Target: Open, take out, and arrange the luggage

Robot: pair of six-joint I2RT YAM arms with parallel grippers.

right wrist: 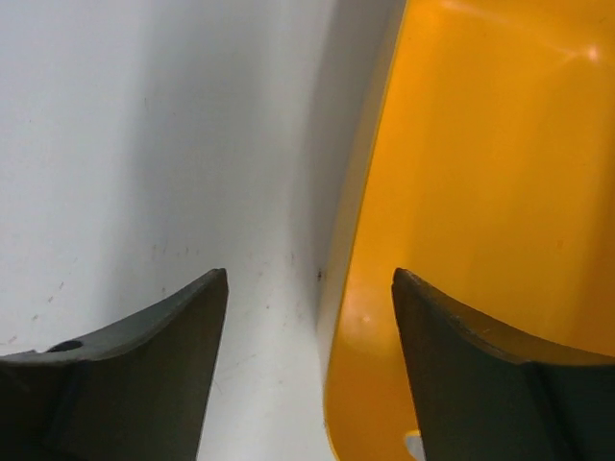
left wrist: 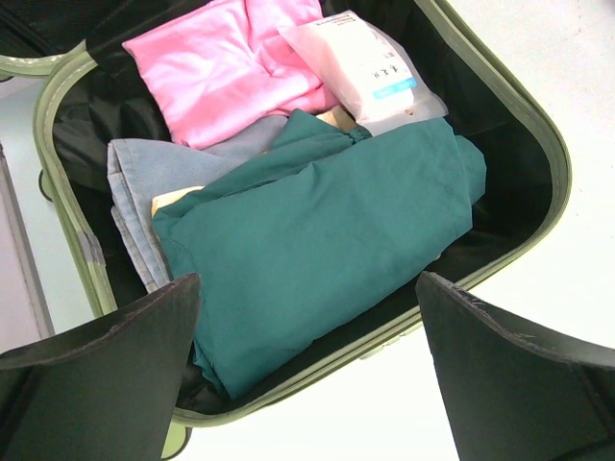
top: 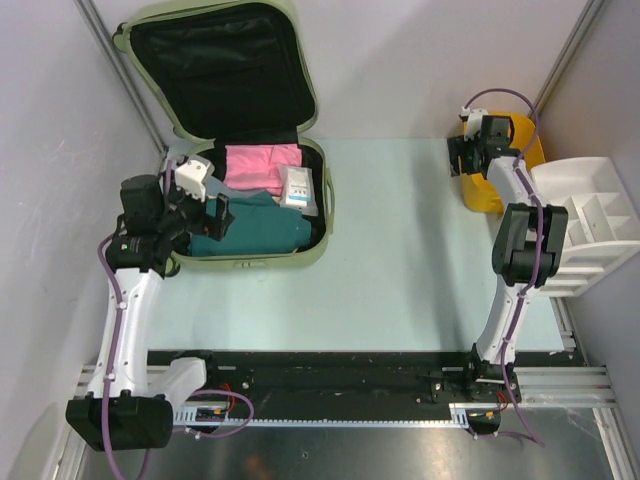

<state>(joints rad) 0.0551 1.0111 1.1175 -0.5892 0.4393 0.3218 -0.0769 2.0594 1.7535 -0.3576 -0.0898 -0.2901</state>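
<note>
So the luggage [top: 250, 262] is parked at the far left of the table [top: 400, 260], with its lid thrown wide open and propped up toward the far wall, black lining on show. It's packed pretty full. A pink garment [top: 262, 165] is folded at the far side, a teal garment [top: 255, 228] is laid across the near side, and a white packet [top: 296, 187] with a blue label is tucked in toward the right, between the two. A strip of light blue denim [left wrist: 135, 192] can be made out in the left wrist view, poking out from under the teal piece on its left.

The left gripper [top: 207, 215] is held over the near-left corner of the case, well above the teal garment. Its fingers [left wrist: 106, 355] are spread wide and nothing is caught between them.

Over at the far right, the right gripper [top: 460, 155] is hung at the left side of a yellow tub [top: 482, 195]. In the right wrist view its fingers [right wrist: 144, 365] are seen apart with nothing pinched, and the tub's left wall [right wrist: 500, 192] is lined up with the gap between them. Whether the wall is actually being touched can't be told. A white divided tray [top: 580, 262] is set just right of the tub, near the right edge.
</note>
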